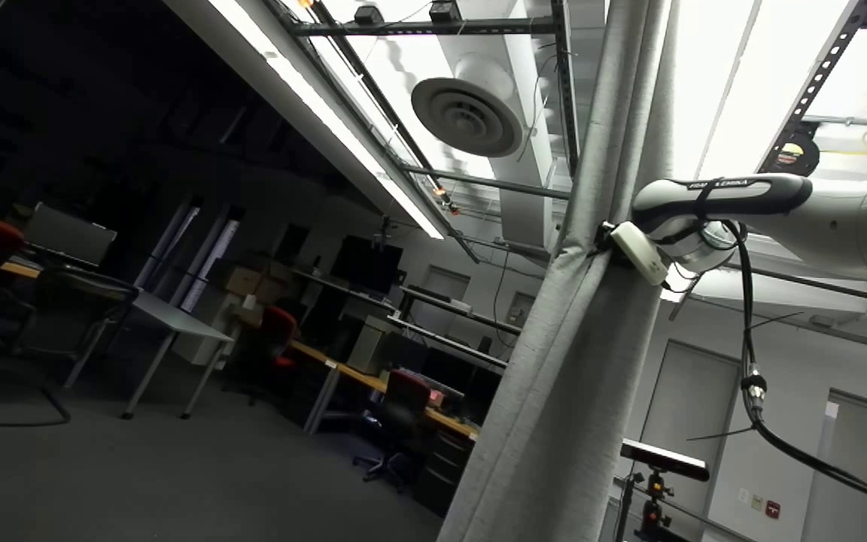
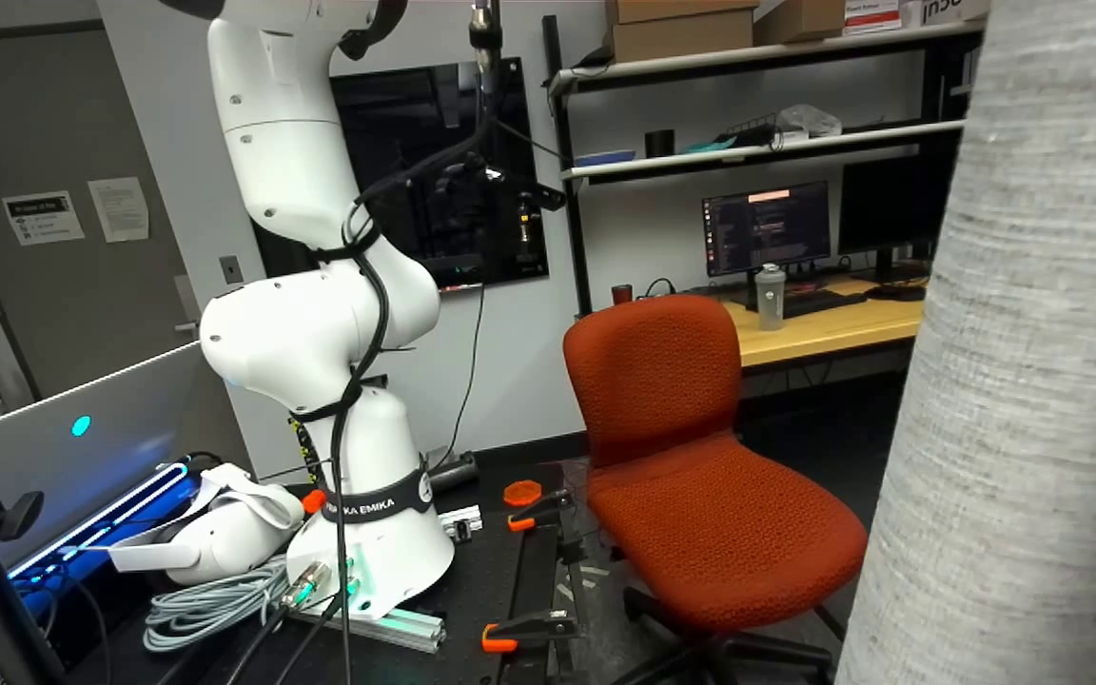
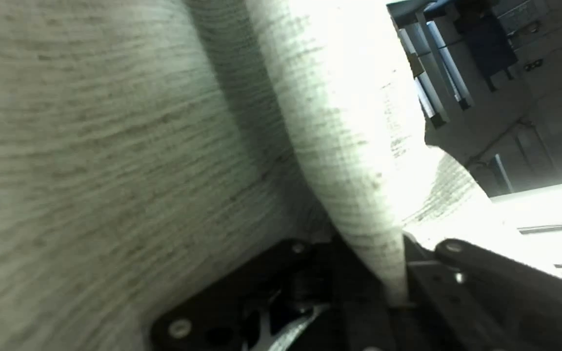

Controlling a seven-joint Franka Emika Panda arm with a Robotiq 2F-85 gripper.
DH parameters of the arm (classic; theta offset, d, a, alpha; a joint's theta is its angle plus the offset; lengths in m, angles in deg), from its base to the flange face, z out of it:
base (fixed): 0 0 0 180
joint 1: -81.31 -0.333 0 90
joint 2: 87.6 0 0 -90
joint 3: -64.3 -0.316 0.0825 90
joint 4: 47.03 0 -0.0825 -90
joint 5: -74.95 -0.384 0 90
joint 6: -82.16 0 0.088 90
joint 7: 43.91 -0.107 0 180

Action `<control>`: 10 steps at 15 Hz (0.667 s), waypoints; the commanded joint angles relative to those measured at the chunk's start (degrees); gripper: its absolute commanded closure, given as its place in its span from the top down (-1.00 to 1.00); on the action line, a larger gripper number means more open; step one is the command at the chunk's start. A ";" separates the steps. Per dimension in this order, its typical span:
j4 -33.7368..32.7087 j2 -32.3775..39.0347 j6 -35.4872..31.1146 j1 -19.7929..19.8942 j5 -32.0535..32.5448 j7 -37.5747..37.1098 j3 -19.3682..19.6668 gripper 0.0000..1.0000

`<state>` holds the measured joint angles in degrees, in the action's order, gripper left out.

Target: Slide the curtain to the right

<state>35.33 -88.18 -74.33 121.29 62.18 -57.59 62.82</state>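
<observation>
Claw (image 3: 391, 273) closed to narrow gap, fold of pale curtain (image 3: 90, 146) clamped between jaws, creases fanning from grip.

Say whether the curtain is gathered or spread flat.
Gathered: in an exterior view the curtain hangs in long folds, and the wrist view shows a fold of it pinched in the gripper.
</observation>
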 commanded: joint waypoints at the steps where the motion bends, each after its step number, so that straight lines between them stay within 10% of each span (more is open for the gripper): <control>1: 6.19 -0.76 2.56 2.34 -3.13 1.26 2.78 -0.98; 10: 7.87 -2.00 -0.33 -4.25 -0.01 2.47 -3.60 -0.98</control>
<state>37.60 -89.15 -74.60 119.19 60.69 -57.09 61.45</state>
